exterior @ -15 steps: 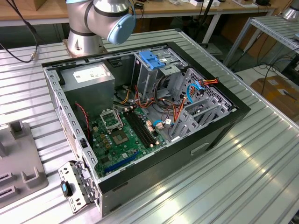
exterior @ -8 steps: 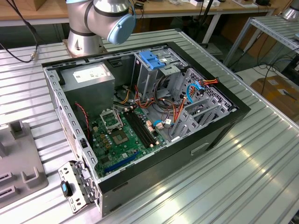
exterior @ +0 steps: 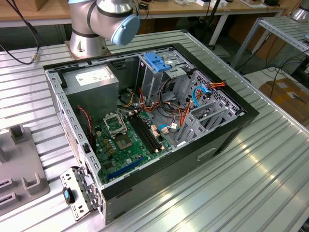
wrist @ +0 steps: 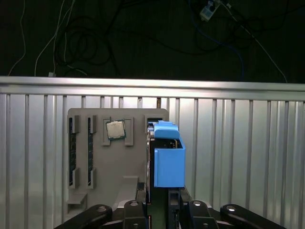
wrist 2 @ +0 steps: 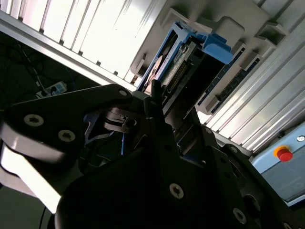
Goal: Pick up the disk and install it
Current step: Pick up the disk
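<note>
Disk (wrist: 169,162) is held edgewise in the pincer (wrist: 162,196), above the grey holder (wrist: 119,164), beside open table (wrist: 238,157). Off to the pincer's side the holder keeps a chip (wrist: 115,129). The pincer grips the disk.

The disk (wrist: 169,164), blue-framed, held upright in the pincer above the grey holder (wrist: 114,162)

Disk (wrist: 168,162) held upright over grey tray (wrist: 137,162), near CPU chip (wrist: 115,129) — hand (wrist: 161,196) gripping it.
</note>
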